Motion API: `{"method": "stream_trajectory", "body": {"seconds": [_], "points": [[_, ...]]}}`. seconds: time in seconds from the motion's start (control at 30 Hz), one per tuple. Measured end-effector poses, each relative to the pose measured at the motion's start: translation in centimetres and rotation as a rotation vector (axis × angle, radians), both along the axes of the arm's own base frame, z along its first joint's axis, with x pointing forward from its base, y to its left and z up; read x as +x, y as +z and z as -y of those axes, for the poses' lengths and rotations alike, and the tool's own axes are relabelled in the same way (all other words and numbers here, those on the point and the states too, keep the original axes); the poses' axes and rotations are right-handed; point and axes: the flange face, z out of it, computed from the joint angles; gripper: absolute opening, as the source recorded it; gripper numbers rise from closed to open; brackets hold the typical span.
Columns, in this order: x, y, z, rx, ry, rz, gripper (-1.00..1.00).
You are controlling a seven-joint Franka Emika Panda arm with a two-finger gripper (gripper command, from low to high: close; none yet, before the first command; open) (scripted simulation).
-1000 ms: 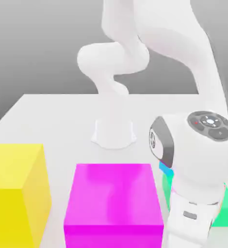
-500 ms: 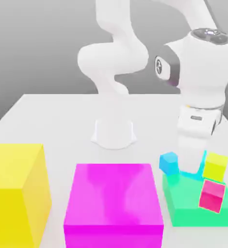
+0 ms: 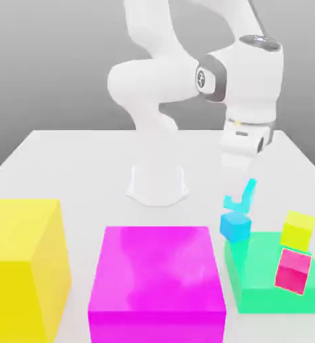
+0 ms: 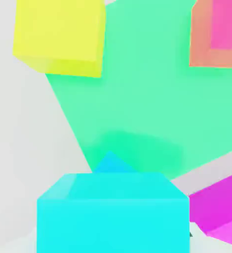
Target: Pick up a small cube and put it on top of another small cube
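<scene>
The small cube (image 3: 250, 187), light cyan, hangs in the air between the fingers of my gripper (image 3: 240, 195), which is shut on it. It sits just above another small cube (image 3: 235, 226), sky-blue, which stands at the corner of the flat mint-green block (image 3: 264, 285). There is a small gap between the two cubes. In the hand view the held small cube (image 4: 113, 212) fills the foreground. A tip of the sky-blue cube (image 4: 110, 163) peeks out past it.
A small yellow-green cube (image 3: 299, 230) and a small pink cube (image 3: 294, 270) rest tilted on the mint block. A big magenta block (image 3: 157, 278) and a big yellow block (image 3: 23, 268) stand in front. The arm's base (image 3: 157, 184) is behind.
The hand has risen from low in front of the mint block and swung toward the exterior view's left, carrying the light cyan cube to above the sky-blue cube.
</scene>
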Motion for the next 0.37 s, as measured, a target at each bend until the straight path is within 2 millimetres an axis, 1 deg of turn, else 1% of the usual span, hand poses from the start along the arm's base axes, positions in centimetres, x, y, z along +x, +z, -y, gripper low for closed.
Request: {"method": "stream_trajectory", "body": {"seconds": [0.17, 0.2, 0.27, 0.37], "points": [[0.0, 0.0, 0.0, 0.000, 0.000, 0.000, 1.00], [0.0, -0.4, 0.0, 0.000, 0.000, 0.001, 1.00], [0.1, 0.6, 0.0, 0.000, 0.000, 0.001, 1.00], [0.1, 3.5, -0.1, 0.000, 0.000, 0.002, 1.00]]}}
